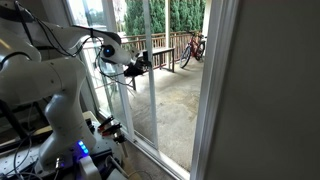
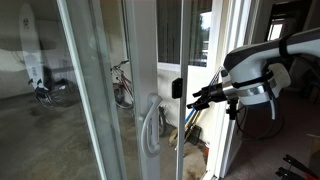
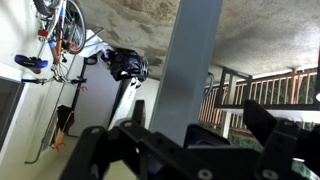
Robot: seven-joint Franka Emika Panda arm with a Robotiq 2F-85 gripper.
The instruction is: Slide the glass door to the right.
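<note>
As the stile edge sits just ahead of its spread fingers | end effector (image 2: 192, 100) released at glass door (image 2: 143, 60) | clearance both sides.

I see the glass door (image 2: 146, 60) as clear, glossy glass in a smooth white frame. Beyond it, the patio floor (image 1: 172, 105) looks like rough concrete and the railing (image 3: 265, 95) like wood; my claw (image 2: 200, 98) is matt black.

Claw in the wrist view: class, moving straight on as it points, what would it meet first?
Probably the glass door: its white edge stile stands ahead of the open claw, though depth is unclear.
</note>
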